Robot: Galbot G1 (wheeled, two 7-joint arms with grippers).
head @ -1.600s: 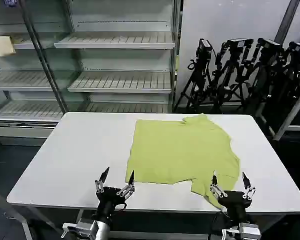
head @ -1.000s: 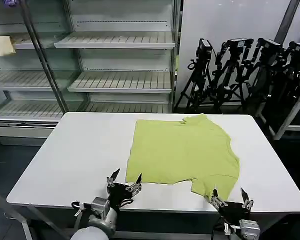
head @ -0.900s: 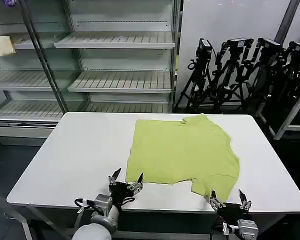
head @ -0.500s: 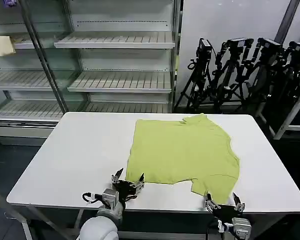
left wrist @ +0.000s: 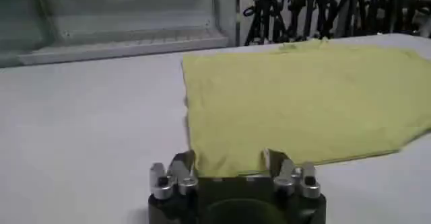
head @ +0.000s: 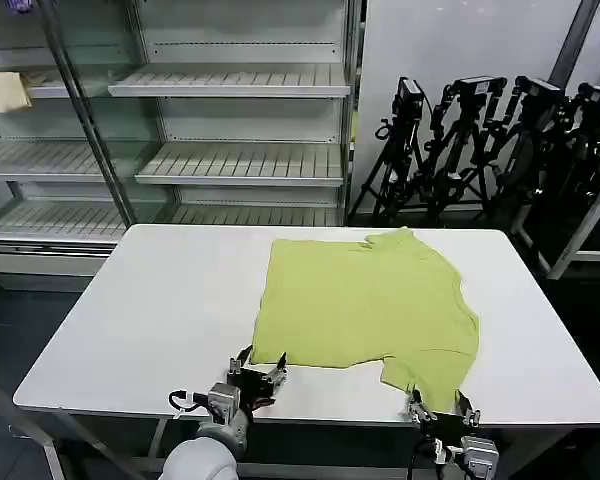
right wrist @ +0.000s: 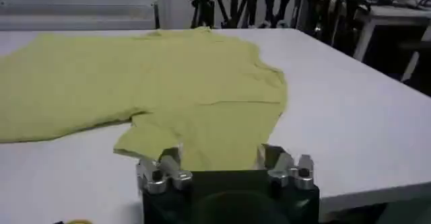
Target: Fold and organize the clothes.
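Since 1.6 s ago both grippers have drawn back and down toward the near edge of the tabletop; the shirt has not shifted.

Head view: the plain lime yellow-green short-sleeved T-shirt [head: 365, 305] of thin soft fabric lies spread flat on the white rectangular tabletop [head: 160, 300], right of centre, with one sleeve reaching toward the near right edge. The left gripper [head: 257, 365] sits low at the near edge, at the shirt's near left corner, fingers closed. The right gripper [head: 439, 403] sits at the near right edge, just at the sleeve tip, fingers closed on the fabric. Behind the tabletop stand grey metal shelves [head: 240, 120] and a cluster of black tripods [head: 480, 140].

Left wrist view: the left gripper [left wrist: 229, 159] has its two fingers [left wrist: 183, 162] closed. The T-shirt's [left wrist: 303, 97] near hem lies at the fingertips; whether they touch the fabric cannot be told.

Right wrist view: the right gripper [right wrist: 221, 155] is closed on the fabric. The T-shirt [right wrist: 168, 84] spreads ahead of it, the sleeve end lying between the fingers [right wrist: 170, 157].
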